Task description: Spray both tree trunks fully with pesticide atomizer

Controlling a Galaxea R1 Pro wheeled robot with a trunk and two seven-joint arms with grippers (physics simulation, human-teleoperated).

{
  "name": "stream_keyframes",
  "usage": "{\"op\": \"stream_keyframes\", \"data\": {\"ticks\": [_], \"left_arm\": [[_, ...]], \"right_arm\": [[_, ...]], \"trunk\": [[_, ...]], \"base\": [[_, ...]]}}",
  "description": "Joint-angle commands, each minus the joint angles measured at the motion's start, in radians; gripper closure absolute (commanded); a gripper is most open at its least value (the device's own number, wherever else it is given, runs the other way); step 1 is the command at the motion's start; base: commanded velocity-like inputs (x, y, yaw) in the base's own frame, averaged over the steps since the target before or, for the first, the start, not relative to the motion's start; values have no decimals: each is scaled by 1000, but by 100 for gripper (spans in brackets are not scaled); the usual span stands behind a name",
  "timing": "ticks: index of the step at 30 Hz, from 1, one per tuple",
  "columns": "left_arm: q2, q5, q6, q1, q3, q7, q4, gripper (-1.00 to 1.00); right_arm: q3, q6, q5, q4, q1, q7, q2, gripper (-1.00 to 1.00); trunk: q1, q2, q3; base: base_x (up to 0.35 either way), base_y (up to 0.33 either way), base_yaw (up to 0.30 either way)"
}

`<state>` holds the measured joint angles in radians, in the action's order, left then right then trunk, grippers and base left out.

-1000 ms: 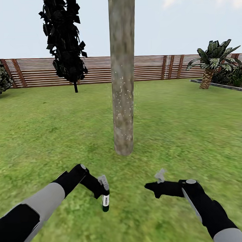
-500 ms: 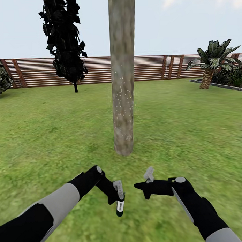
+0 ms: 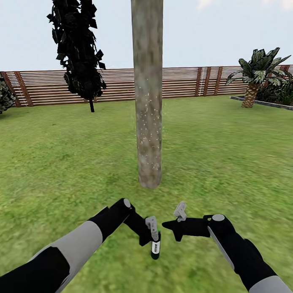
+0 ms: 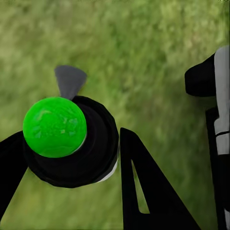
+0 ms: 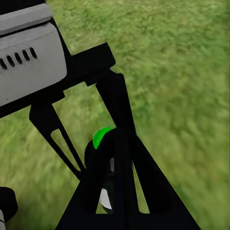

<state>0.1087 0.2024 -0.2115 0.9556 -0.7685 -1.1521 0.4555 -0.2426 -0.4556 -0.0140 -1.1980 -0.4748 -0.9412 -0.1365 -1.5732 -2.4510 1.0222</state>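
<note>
The tree trunk (image 3: 150,100), thick and beige-grey, stands straight ahead on the grass floor (image 3: 58,166), with pale specks over its middle and lower part. My left gripper (image 3: 152,238) is shut on the pesticide atomizer (image 3: 155,247), a small black bottle with a pale label that hangs down over the grass. In the left wrist view the atomizer (image 4: 72,143) shows end-on, with a green round end, between the black fingers (image 4: 143,191). My right gripper (image 3: 167,224) hovers just right of the bottle, pointing at it, with its jaws together and nothing in them. The right wrist view shows the atomizer (image 5: 101,143) close ahead.
A thin-trunked near-black tree (image 3: 77,47) stands at the back left before the brown slat fence (image 3: 195,81). A round bush (image 3: 0,94) is at the left edge and a small palm (image 3: 256,75) at the back right. Lawn spreads on both sides of the trunk.
My left arm has swung right with the atomizer, bringing it close to the right gripper. The right gripper shifted a little left a second ago and has held still since.
</note>
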Motion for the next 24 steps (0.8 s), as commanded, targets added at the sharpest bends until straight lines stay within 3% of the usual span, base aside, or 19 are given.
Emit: {"op": "stream_keyframes", "data": {"ticks": [1,9,24], "left_arm": [[2,0,0,0,0,0,0,100],[2,2,-2,1,0,-43,48,100],[2,0,-5,9,1,-44,49,100]], "right_arm": [[0,0,0,0,0,0,0,100],[0,0,0,0,1,-1,0,100],[0,0,0,0,0,-1,0,100]], "trunk": [[0,0,0],[0,0,0],[0,0,0]], "base": [[0,0,0],[0,0,0],[0,0,0]]}}
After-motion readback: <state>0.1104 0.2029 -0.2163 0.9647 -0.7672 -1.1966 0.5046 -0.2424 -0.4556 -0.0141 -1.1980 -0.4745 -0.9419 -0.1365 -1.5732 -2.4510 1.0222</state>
